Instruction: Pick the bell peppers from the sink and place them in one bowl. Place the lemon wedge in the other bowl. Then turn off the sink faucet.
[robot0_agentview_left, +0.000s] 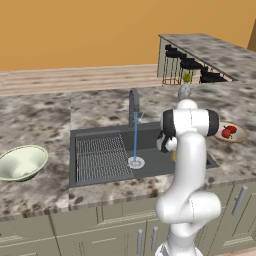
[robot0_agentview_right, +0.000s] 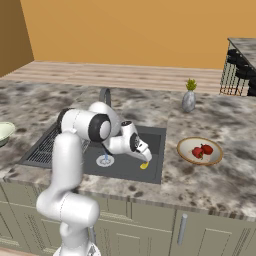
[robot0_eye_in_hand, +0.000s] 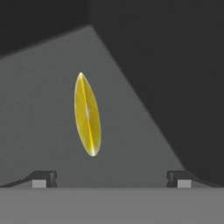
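Note:
The yellow lemon wedge lies on the dark floor of the sink, near the right wall. My gripper hangs just above it, open, fingertips wide apart with nothing between them. In the right base view the gripper points down into the sink over the lemon wedge. Two red bell peppers rest in the shallow tan bowl on the counter to the right. The deeper green bowl stands left of the sink. Water runs from the faucet to the drain.
A ridged wire rack covers the sink's left half. A small grey vase with a plant stands on the counter behind the tan bowl. Black bar stools line a far counter. My own arm crosses the sink's right side in the left base view.

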